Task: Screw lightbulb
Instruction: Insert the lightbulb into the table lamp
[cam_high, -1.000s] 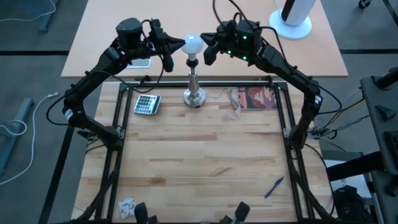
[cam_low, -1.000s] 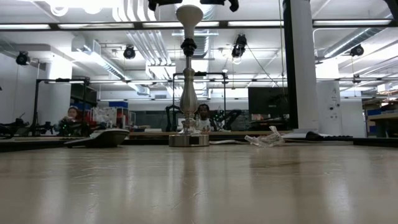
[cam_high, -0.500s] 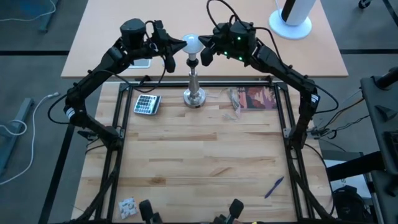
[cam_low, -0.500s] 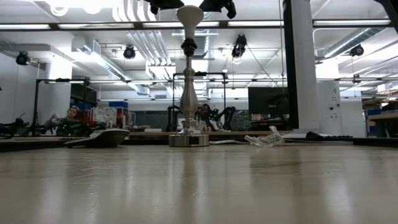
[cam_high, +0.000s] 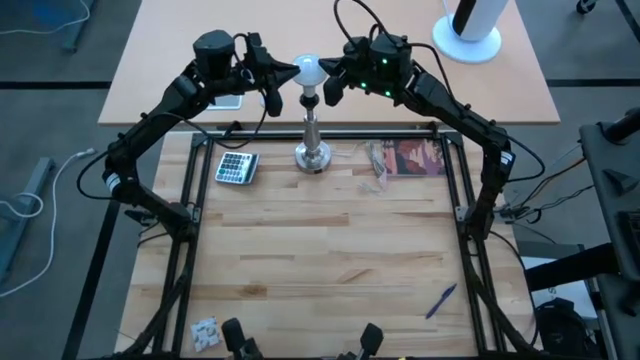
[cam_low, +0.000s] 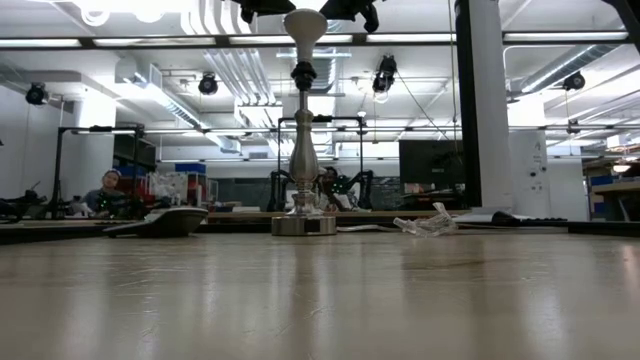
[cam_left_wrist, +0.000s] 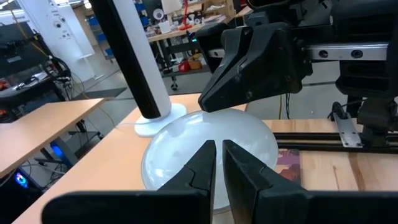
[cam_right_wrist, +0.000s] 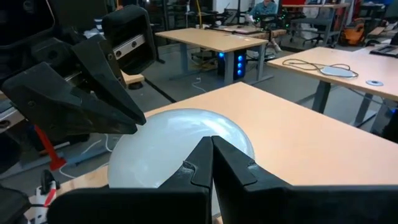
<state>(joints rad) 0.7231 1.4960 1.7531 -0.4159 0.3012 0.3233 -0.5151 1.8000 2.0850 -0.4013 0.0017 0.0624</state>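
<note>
High view is showing you both grippers flanking the lightbulb (cam_high: 309, 70) atop its stand (cam_high: 312, 135). Left gripper (cam_high: 292, 72) and right gripper (cam_high: 326, 72) are pressing clenched fingertips against it.

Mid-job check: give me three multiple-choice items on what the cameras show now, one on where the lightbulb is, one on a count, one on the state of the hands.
1. Where is the lightbulb?
A. lying by the calculator
B. atop the silver stand
C. on the far desk

2. How many hands press their tips on the bulb?
A. none
B. one
C. two

3. How do the right hand's fingers stand?
A. shut together
B. spread wide
C. clamped round the stand's stem

Answers:
1 B: the high view shows the bulb on the stand, above its black socket.
2 C: the left hand meets it from one side and the right hand from the other; both wrist views show the tips on the glass.
3 A: in the right wrist view the fingers meet in a point against the bulb.
</note>
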